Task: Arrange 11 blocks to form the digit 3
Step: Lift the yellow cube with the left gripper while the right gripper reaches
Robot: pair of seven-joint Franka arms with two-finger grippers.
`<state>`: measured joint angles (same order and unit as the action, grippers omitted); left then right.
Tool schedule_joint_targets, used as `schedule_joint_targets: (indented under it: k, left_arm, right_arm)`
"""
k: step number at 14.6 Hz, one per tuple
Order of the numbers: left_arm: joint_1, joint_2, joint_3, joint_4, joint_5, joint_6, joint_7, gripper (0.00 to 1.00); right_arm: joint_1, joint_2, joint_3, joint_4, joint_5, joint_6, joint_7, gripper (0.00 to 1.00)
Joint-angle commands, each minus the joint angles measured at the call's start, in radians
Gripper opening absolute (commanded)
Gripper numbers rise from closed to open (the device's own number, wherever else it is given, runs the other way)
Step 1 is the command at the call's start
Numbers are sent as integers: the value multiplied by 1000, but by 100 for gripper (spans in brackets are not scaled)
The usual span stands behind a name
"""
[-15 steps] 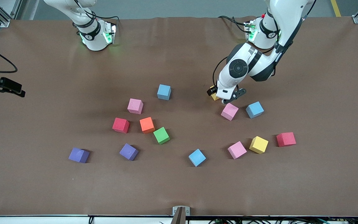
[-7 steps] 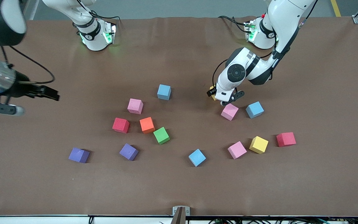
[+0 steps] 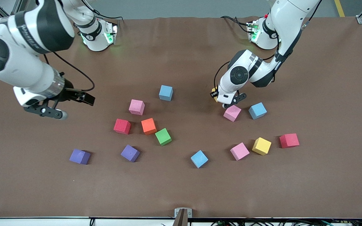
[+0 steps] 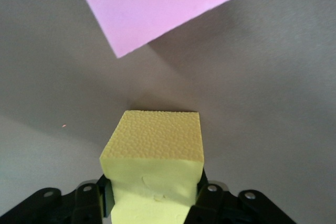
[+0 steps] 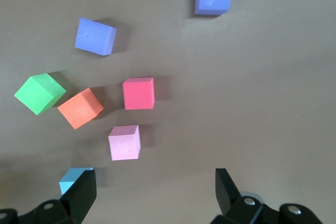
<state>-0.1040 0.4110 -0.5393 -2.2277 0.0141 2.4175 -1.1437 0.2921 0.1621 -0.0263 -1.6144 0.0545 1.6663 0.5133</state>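
Note:
My left gripper [image 3: 219,99] is down at the table and shut on a yellow block [image 4: 155,148], which barely shows in the front view [image 3: 214,93]. A pink block [image 3: 232,113] and a blue block [image 3: 257,110] lie just nearer the camera. My right gripper [image 3: 74,108] hangs open and empty over bare table toward the right arm's end. Its wrist view shows pink [image 5: 124,142], red [image 5: 138,93], orange [image 5: 80,108] and green [image 5: 40,93] blocks ahead of the right gripper [image 5: 153,182]. The blocks lie scattered; no digit 3 is in view.
Two purple cubes [image 3: 130,153] [image 3: 79,156] lie nearest the camera toward the right arm's end. Blue [image 3: 199,158], pink [image 3: 239,151], yellow [image 3: 261,146] and red [image 3: 289,140] blocks sit nearer the camera than the left gripper. Another blue block [image 3: 165,93] lies mid-table.
The left gripper's jaws closed on the yellow block. The right arm swung in from the table's end to over the table, gripper still open.

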Motion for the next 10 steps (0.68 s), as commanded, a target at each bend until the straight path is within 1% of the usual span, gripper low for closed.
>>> schedule_joint_targets:
  k: [1, 3, 7, 10]
  left_arm:
    - [-3, 8, -4, 48, 21, -8, -21, 13]
    - [-17, 8, -7, 72, 21, -9, -21, 10]
    - [-72, 12, -7, 117, 23, -26, -16, 9]
    - [-112, 15, -5, 164, 24, -95, -8, 8]
  right_arm:
    - [57, -18, -9, -76, 4, 56, 68, 100]
    - [91, -19, -9, -104, 4, 61, 89, 100]
    - [151, -21, -6, -159, 7, 78, 175, 100]
    - [226, -33, -6, -249, 7, 162, 255, 100]
